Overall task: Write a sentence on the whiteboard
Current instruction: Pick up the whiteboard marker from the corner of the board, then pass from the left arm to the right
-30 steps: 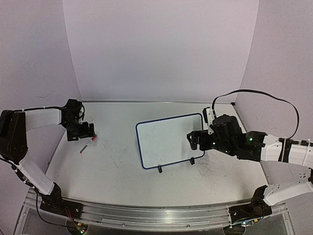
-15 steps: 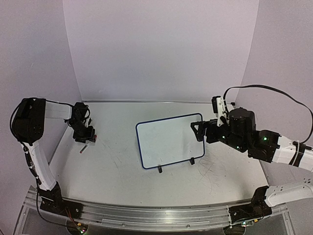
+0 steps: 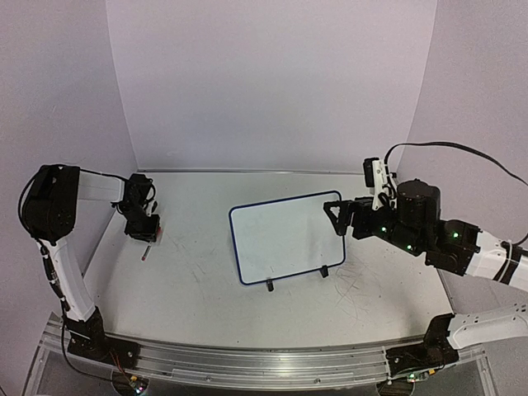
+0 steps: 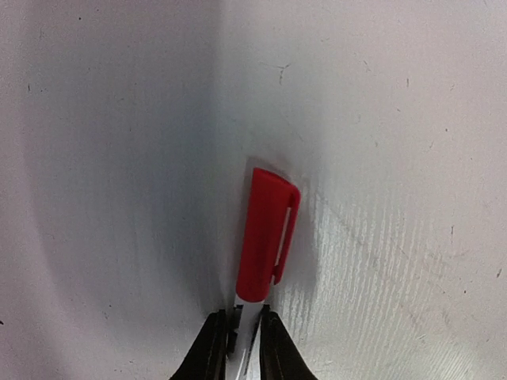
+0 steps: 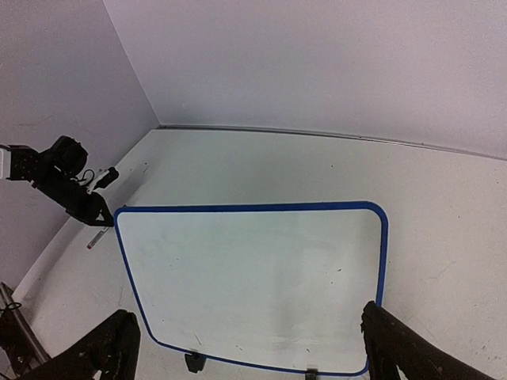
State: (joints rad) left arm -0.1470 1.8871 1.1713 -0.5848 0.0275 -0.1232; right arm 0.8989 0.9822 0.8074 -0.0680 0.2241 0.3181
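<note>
Top external view: the left gripper point(image 3: 142, 232) is seen low at the left side of the table point(image 3: 190, 289), over the marker point(image 3: 147, 249), most of which is hidden beneath it. In the left wrist view the jaws are pinched on the white barrel just behind the red cap point(image 4: 265, 236). The grip appears firm, though the barrel is cut off by the frame edge. Mid-table the whiteboard point(image 3: 285, 235) is set, its face plain white. The right gripper point(image 3: 338, 217) is spread wide and empty near the board's right edge. Its fingers point(image 5: 101, 355) are only partly framed in the right wrist view.
</note>
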